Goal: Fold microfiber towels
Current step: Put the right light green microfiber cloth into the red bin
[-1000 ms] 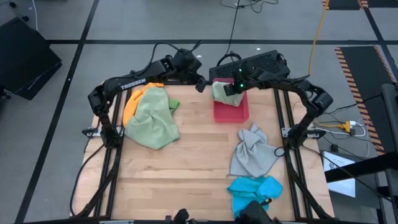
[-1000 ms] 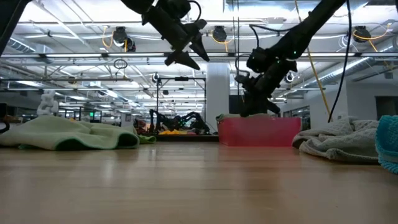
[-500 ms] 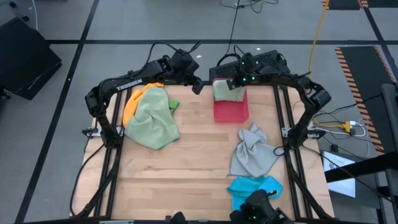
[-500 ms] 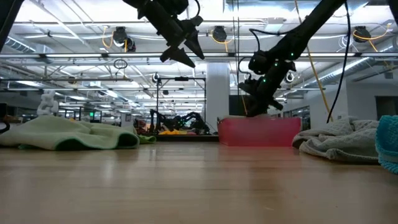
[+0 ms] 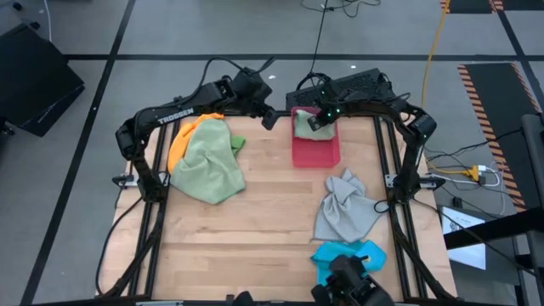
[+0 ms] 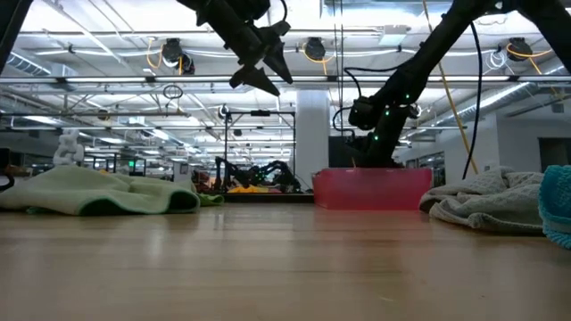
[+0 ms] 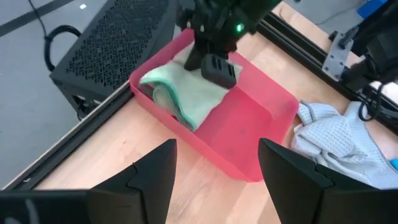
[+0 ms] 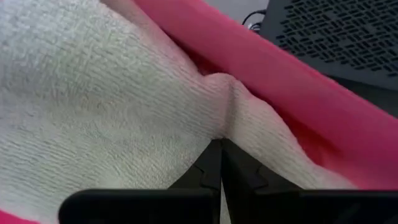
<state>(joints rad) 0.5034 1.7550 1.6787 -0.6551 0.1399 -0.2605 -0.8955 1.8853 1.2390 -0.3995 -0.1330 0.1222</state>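
Observation:
A folded pale sage green towel [image 7: 186, 93] lies in the far end of the pink-red tray [image 7: 261, 143]. My right gripper [image 7: 217, 70] stands on it, shut, its tips on the cloth [image 8: 221, 163]. My left gripper [image 5: 269, 118] hangs open and high above the table just left of the tray, with nothing between its fingers [image 7: 214, 180]. On the table's left, a light green towel [image 5: 208, 161] lies crumpled over an orange one [image 5: 177, 143]. At the right lie a grey towel [image 5: 344, 208] and a bright blue one [image 5: 348, 255]. My right gripper presses its shut fingertips [image 8: 211, 167] down on the folded towel's top layer [image 8: 227, 127], near the tray's far wall. It slants steeply down from the table's right. The cloth puckers in a small crease at the tips. The towel rests flat in the tray.
A black perforated box [image 7: 118, 43] stands just beyond the table's far edge, behind the tray. Black frame rails [image 5: 387, 170] run along both sides of the table. Bare wood [image 5: 272, 221] lies between the left pile and the grey towel.
My right gripper has sunk toward the tray's far end and tipped more steeply down. The pale green towel, which hung partly over the tray's left wall, now lies settled inside the far end.

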